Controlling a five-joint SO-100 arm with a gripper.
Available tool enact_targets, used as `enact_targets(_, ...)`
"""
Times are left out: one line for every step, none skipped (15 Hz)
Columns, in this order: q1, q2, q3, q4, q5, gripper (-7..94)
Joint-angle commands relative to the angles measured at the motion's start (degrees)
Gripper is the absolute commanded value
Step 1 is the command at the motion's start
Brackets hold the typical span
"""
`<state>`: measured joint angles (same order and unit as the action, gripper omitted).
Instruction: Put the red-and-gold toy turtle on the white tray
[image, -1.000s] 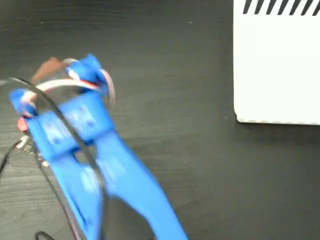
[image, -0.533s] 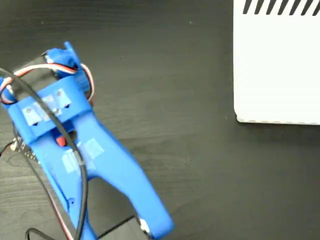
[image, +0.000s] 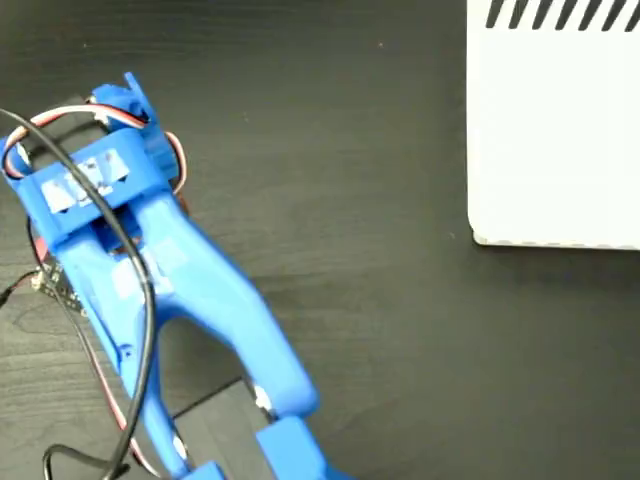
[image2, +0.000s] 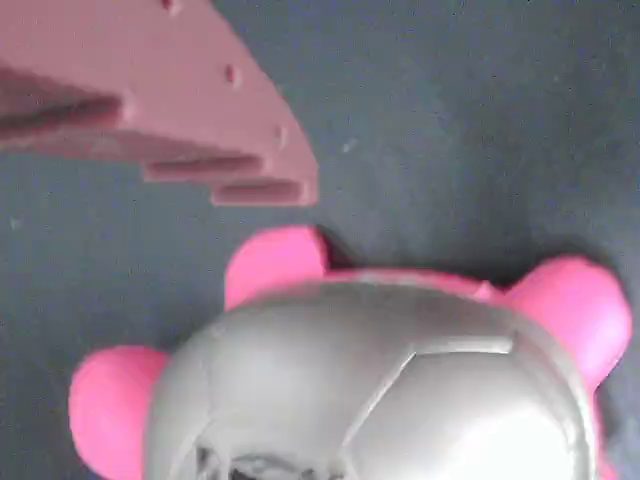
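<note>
In the wrist view the red-and-gold toy turtle fills the lower half: a shiny domed shell with pink feet sticking out, lying on the dark table. One mauve finger of my gripper hangs just above it, with a small gap to the nearest foot. The other finger is out of frame, and nothing is pinched. In the fixed view my blue arm reaches to the upper left, and its gripper end covers the turtle. The white tray, with black slanted stripes on its top edge, lies at the upper right, far from the gripper.
Black and red-white cables loop over the arm's wrist and trail down the left side. A wide stretch of dark wood-grain table separates the arm from the tray.
The arm has shifted slightly up and to the left in the fixed view and stretched out over the turtle's spot. The tray has stayed put.
</note>
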<state>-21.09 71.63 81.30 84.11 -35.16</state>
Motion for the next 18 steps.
enact_targets(-0.88, 1.05, -2.37, -0.7, -0.53, 53)
enact_targets(-1.05, 0.44, -2.37, -1.14, -0.44, 53)
enact_targets(-1.32, -0.26, -2.29, -1.49, 0.0, 53)
enact_targets(-1.67, -0.88, -2.29, -1.67, 0.18, 53)
enact_targets(-2.02, -1.58, -2.2, -2.11, 0.53, 53)
enact_targets(-2.2, -2.29, -2.2, -2.72, 0.79, 53)
enact_targets(-2.37, -2.99, -2.02, -3.16, 0.79, 53)
enact_targets(-2.46, -3.25, -1.32, -4.13, 0.79, 53)
enact_targets(-2.55, -3.87, -0.88, -5.1, 0.79, 53)
enact_targets(-2.72, -4.57, -0.88, -5.45, 0.88, 53)
enact_targets(-2.9, -5.19, -0.88, -5.89, 0.88, 53)
enact_targets(-2.99, -5.8, -0.88, -6.15, 0.88, 53)
enact_targets(-3.08, -6.33, -0.88, -6.68, 0.97, 53)
enact_targets(-3.16, -6.59, -0.88, -7.21, 1.05, 53)
enact_targets(-3.16, -6.94, -0.88, -7.56, 1.05, 48)
enact_targets(-3.16, -7.47, -0.88, -8.09, 1.05, 35)
enact_targets(-3.16, -7.73, -1.05, -8.44, 1.76, 21)
enact_targets(-3.16, -7.73, -1.41, -8.96, 3.69, 12)
